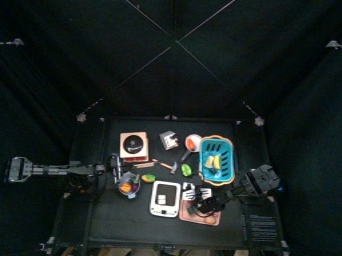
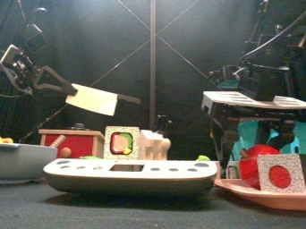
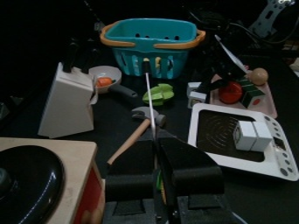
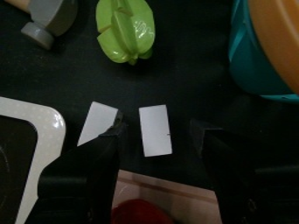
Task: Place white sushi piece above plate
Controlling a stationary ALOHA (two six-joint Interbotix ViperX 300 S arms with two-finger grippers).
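Observation:
In the right wrist view a white sushi piece (image 4: 155, 131) lies flat on the black table, just off the edge of the salmon-pink plate (image 4: 176, 194). My right gripper (image 4: 156, 142) is open, one jaw on each side of the piece and not touching it. A second white piece (image 4: 98, 122) lies next to it. A red toy (image 4: 140, 213) sits on the plate. In the top view the plate (image 1: 214, 218) is at the front right. My left gripper (image 3: 158, 175) is shut on a pale toy knife (image 2: 93, 98) at the table's left.
A white tray with dark spots (image 1: 163, 198) lies left of the plate and bears a white cube (image 3: 249, 133). A teal basket (image 1: 217, 157) stands behind the plate. A green toy (image 4: 126, 31), a hammer (image 3: 140, 131), a white knife block and a wooden stove (image 1: 132, 145) are close by.

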